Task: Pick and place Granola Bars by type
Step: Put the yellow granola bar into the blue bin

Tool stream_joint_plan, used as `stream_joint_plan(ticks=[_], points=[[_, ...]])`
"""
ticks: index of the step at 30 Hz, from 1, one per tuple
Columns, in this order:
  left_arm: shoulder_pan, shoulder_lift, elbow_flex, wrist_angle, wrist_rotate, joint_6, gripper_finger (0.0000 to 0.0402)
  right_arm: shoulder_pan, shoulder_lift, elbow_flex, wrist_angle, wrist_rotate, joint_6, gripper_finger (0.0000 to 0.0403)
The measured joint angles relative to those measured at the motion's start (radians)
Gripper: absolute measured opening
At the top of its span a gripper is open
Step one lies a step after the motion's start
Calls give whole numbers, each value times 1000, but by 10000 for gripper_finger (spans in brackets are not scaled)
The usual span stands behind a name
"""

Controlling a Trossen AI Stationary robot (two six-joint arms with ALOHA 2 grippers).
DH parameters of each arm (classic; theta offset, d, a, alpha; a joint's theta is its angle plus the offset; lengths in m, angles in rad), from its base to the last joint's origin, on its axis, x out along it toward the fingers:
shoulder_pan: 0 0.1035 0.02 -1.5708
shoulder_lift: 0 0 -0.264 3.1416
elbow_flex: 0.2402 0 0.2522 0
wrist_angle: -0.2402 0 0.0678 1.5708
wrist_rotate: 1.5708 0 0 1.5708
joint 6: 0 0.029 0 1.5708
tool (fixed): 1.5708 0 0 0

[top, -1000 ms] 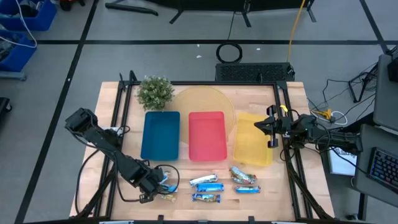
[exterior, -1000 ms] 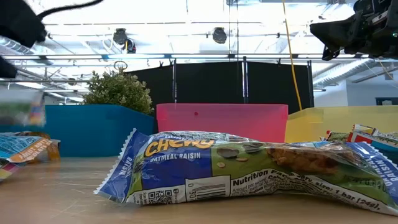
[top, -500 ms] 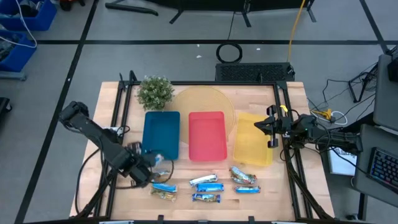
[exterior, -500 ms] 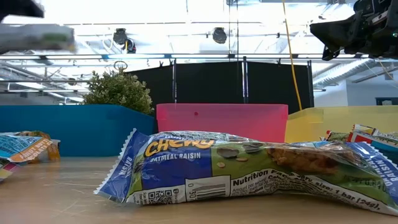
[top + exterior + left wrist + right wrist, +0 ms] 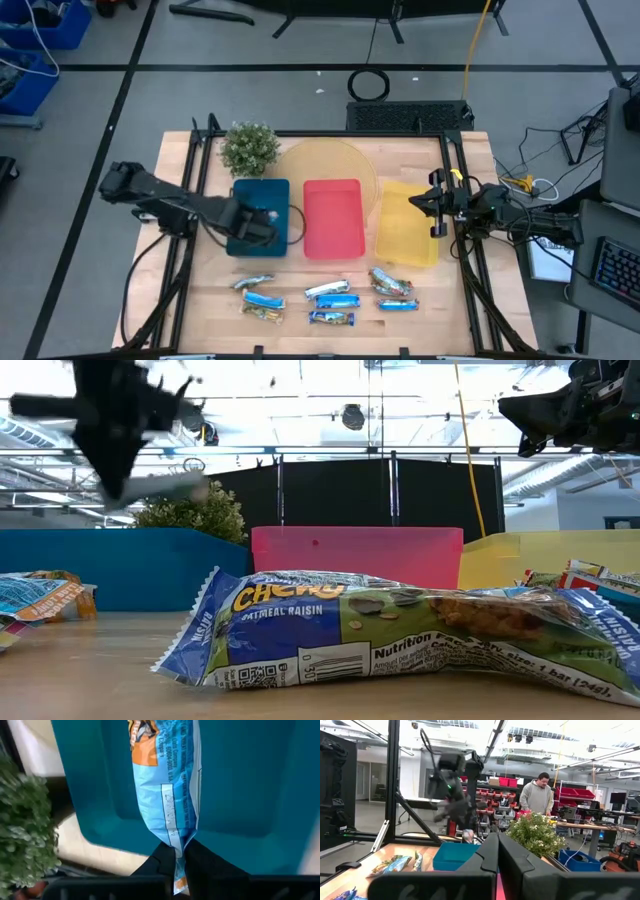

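Observation:
My left gripper (image 5: 258, 222) hovers over the blue tray (image 5: 243, 196), shut on a blue-and-white granola bar (image 5: 167, 790); the low view shows them blurred at upper left, gripper (image 5: 118, 465) and bar (image 5: 165, 487). Several more bars, blue-and-white (image 5: 337, 300) and silvery-brown (image 5: 390, 283), lie flat on the wood near the table's near edge. One blue "Chewy" bar (image 5: 400, 640) fills the low view's foreground. My right gripper (image 5: 436, 206) waits shut above the yellow tray (image 5: 405, 240). My left gripper pinches the bar's crimped end seal (image 5: 176, 851) between its two fingers (image 5: 200, 862). The rest of the wrapper reaches out past the fingertips, along their line. The bar is lifted clear, above the blue tray's floor (image 5: 250, 780).
A red tray (image 5: 333, 217) sits between the blue and yellow ones. Behind the trays stand a small potted plant (image 5: 249, 148) and a round pale plate (image 5: 330, 162). Black frame rails (image 5: 195, 190) run along both table sides. A person (image 5: 538, 795) stands in the room beyond.
My left gripper, shut on the bar, has risen from the cluster of bars at the near-left of the table and swung toward the far edge, ending over the blue tray. The bar went with it, lifted clear of the wood.

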Motion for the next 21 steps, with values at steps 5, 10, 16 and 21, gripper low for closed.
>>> stream_joint_plan(ticks=[5, 10, 16, 21], points=[[61, 2, -133, 210, 56, 105, 33, 0, 0, 0, 26, 7, -4, 0], [82, 0, -219, 342, 123, 147, 24, 0, 1, 0, 32, 56, -4, 0], [90, 0, -277, 379, 151, 142, 35, 0, 2, 0, 37, 55, -4, 0], [90, 0, -280, 397, 220, 131, 52, 0, 2, 0, 37, 55, -4, 0]])
